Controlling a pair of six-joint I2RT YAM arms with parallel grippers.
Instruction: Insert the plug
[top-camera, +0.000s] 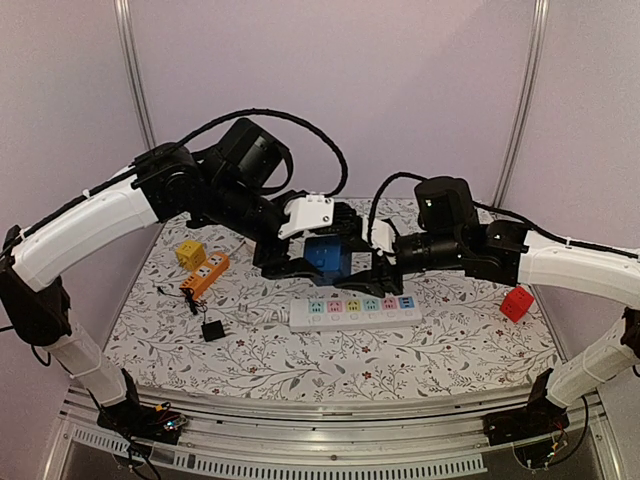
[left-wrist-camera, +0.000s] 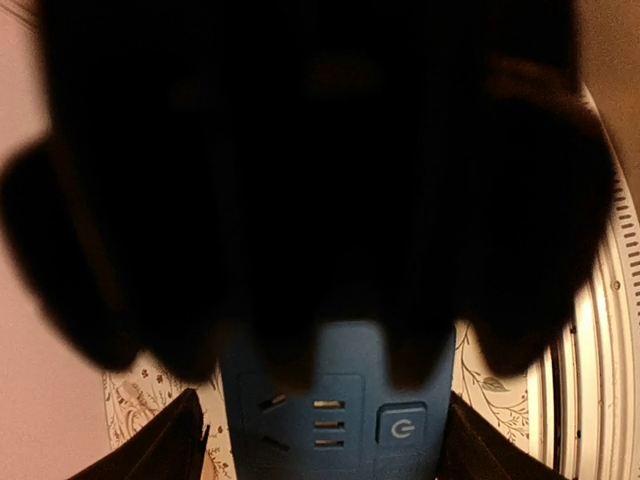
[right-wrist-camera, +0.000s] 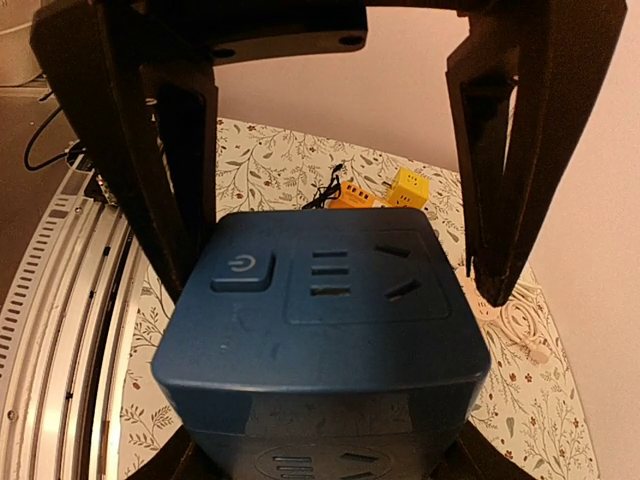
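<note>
A blue socket cube seemingly pinched by the right gripper; left gripper straddles it, contact unclear, left camera mostly blacked out.

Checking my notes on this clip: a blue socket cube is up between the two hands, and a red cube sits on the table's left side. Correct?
No: the red cube sits on the right side, as the top external view shows. The rest holds.

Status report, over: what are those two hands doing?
Right hand shut on blue socket cube, held aloft. Left hand open, straddling it. White power strip lies below, nothing between.
</note>
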